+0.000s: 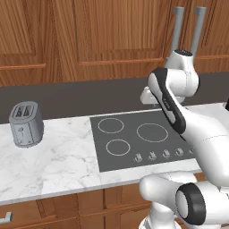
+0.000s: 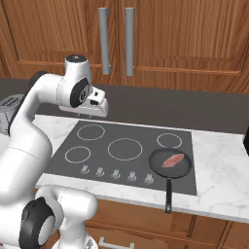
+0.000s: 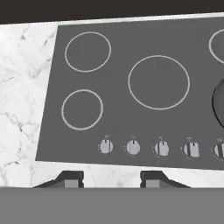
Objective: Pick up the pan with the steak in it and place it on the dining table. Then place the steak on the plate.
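Note:
The black pan (image 2: 170, 165) sits on the front right burner of the cooktop, its long handle (image 2: 168, 194) pointing out over the counter's front edge. The pinkish steak (image 2: 173, 160) lies inside it. My gripper (image 2: 95, 111) hangs above the front left of the cooktop, well to the left of the pan and apart from it. In the hand view its fingertips (image 3: 65, 179) stand apart with nothing between them, so my gripper (image 3: 108, 180) is open, and a dark slice of the pan (image 3: 218, 103) shows at the right edge. The dining table and the plate are out of view.
The grey cooktop (image 1: 138, 138) has several ring burners and a row of knobs (image 3: 162, 148) along its front. A grey toaster (image 1: 26, 125) stands on the marble counter (image 1: 58, 161) to the left. Wooden cabinets with long metal handles (image 2: 103, 41) rise behind.

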Available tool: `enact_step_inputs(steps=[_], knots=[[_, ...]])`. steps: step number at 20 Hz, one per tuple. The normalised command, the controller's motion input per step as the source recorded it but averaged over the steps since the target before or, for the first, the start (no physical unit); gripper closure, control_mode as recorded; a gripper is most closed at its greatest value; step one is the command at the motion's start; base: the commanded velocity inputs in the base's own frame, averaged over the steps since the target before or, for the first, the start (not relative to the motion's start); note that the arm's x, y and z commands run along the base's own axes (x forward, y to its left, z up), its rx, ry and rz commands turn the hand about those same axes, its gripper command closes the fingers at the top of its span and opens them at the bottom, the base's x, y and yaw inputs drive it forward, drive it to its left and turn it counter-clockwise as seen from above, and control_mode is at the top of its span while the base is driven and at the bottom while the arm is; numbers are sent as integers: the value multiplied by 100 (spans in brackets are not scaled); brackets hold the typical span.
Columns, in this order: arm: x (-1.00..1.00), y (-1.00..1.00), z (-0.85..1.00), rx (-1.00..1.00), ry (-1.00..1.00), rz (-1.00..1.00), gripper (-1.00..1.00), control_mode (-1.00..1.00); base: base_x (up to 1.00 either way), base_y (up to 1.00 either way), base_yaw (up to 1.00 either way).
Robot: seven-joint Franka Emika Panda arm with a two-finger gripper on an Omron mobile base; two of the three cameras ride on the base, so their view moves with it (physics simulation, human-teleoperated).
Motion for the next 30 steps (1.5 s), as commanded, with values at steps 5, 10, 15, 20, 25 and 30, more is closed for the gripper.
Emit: enact_step_inputs(steps=[5,10,15,20,25,30], knots=[[-20,-19,0,0,-3,2,-100,-100,0,0,0],[-64,-63,-2,3,-9,0,-100,-100,0,0,0],[-59,-70,-4,0,-8,0,-100,-100,0,0,0],[-37,-75,-14,-2,-3,1,-100,-100,0,0,0],[-23,-76,-21,-5,0,0,-100,-100,0,0,0],[-12,-70,-34,-8,2,0,-100,-100,0,0,0]])
